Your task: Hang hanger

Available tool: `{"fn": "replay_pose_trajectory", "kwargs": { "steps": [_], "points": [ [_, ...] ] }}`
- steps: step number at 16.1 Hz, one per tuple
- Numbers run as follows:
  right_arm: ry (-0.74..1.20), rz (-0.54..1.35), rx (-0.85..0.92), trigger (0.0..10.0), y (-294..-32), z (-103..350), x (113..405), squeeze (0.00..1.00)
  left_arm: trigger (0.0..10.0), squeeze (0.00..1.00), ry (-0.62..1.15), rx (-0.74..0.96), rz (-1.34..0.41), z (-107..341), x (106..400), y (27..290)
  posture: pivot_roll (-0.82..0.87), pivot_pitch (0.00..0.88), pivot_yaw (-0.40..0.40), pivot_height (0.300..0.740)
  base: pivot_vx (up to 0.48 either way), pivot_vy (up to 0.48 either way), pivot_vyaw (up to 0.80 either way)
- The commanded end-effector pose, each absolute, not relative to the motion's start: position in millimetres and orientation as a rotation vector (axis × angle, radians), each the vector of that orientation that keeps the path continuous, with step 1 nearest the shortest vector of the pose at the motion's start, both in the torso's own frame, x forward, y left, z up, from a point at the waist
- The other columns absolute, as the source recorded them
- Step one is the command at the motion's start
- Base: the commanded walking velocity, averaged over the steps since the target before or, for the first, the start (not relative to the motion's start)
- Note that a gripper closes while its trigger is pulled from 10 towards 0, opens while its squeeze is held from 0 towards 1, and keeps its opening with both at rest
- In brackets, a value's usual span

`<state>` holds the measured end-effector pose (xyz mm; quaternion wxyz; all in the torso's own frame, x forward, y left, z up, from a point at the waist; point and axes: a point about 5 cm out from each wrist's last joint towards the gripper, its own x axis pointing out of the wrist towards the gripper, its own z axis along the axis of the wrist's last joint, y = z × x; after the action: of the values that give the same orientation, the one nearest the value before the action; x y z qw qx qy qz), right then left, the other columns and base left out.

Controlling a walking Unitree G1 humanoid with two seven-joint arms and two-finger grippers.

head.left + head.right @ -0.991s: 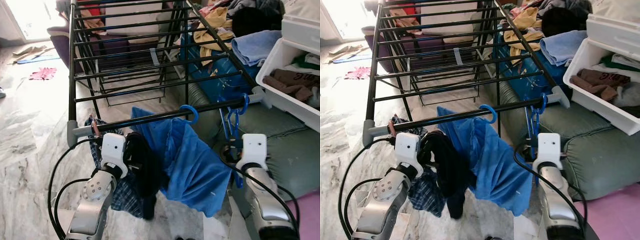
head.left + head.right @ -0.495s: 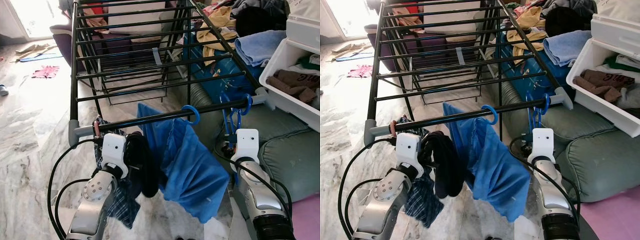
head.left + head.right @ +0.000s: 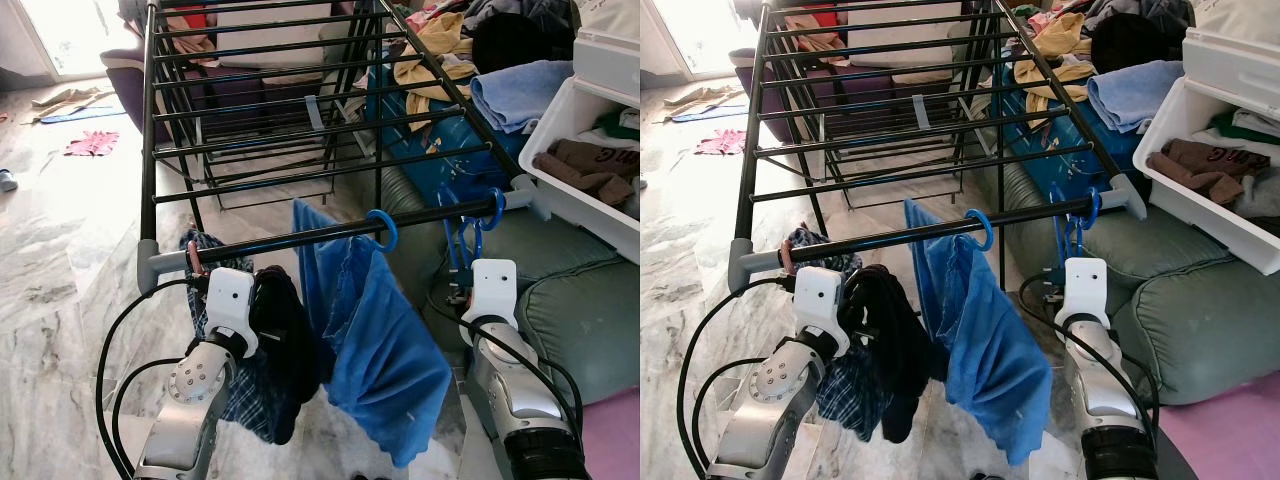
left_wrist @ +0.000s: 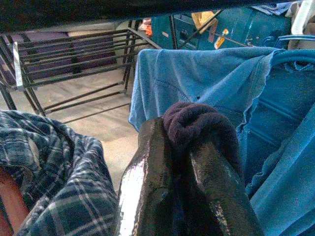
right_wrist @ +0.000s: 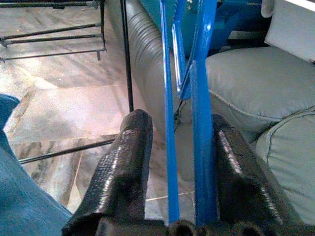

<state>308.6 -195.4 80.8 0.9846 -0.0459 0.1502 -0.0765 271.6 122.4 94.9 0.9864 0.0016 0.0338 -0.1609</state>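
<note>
A blue hanger [image 3: 466, 250] hangs by its hook from the right end of the drying rack's near black rail [image 3: 300, 240]. My right gripper [image 5: 177, 120] is open just below that rail, with the hanger's blue bars [image 5: 202, 98] running between its fingers, closer to one finger [image 5: 236, 162]. My left gripper [image 4: 177, 135] is shut on a dark garment [image 3: 290, 340] under the rail's left part. Beside it a blue garment [image 3: 385, 350] hangs on a blue-hooked hanger [image 3: 381, 226], and a plaid shirt [image 3: 215, 395] hangs at the left end.
A white bin [image 3: 560, 110] of clothes and a grey-green cushion [image 3: 580, 300] lie to the right. Piled laundry [image 3: 510, 90] sits behind the rack [image 3: 260, 110]. Marble floor [image 3: 60, 260] stretches left, with black cables [image 3: 115, 350] looping by my left arm.
The view shifted slightly a second ago. The blue garment has swung and bunched narrower. The dark garment now hangs lower from my left gripper. The right gripper stays at the blue hanger.
</note>
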Motion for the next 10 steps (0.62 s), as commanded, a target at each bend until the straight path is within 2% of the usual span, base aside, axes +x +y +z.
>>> {"fn": "replay_pose_trajectory", "kwargs": {
  "steps": [1,10],
  "points": [
    [0.313,-0.158,-0.080,0.0,-195.5,80.9,310.8,0.00,10.0,0.00,0.056,0.008,-0.334,98.4,273.6,120.8,0.00,0.094,-0.009,0.740,0.000,0.000,0.00],
    [0.323,-0.157,-0.076,0.0,-194.1,78.7,310.3,0.00,10.0,0.00,0.061,0.015,-0.336,97.9,273.9,120.8,0.00,0.092,-0.006,0.740,0.000,0.000,0.00]
  ]
}}
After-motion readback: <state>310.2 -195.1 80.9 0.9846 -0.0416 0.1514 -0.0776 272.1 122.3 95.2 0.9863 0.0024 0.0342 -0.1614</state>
